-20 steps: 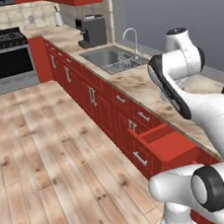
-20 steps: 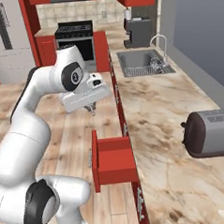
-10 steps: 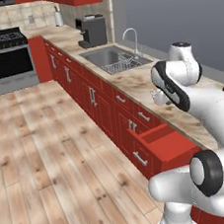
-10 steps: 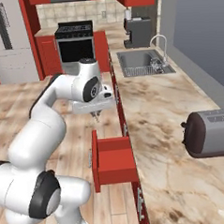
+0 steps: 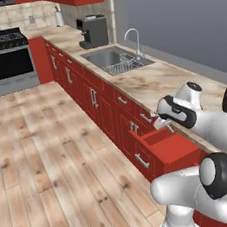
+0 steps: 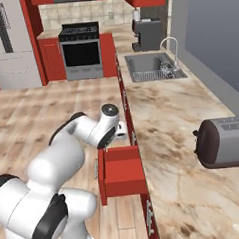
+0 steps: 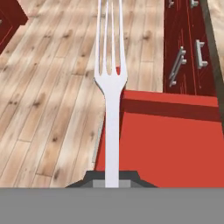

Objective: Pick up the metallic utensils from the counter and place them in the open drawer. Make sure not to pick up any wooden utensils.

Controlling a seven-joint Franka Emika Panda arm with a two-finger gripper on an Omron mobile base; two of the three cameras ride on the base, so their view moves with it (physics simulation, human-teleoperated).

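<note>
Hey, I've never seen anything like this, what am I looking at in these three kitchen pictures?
This is a computer-rendered kitchen with a white robot arm on a rolling base. Two pictures come from cameras on the base, behind the arm to either side. The third comes from a camera on its hand, looking along the jaws. The jaws are shut on a white fork, held by the open red drawer. The marbled counter carries a dark toaster and a steel sink.
</note>
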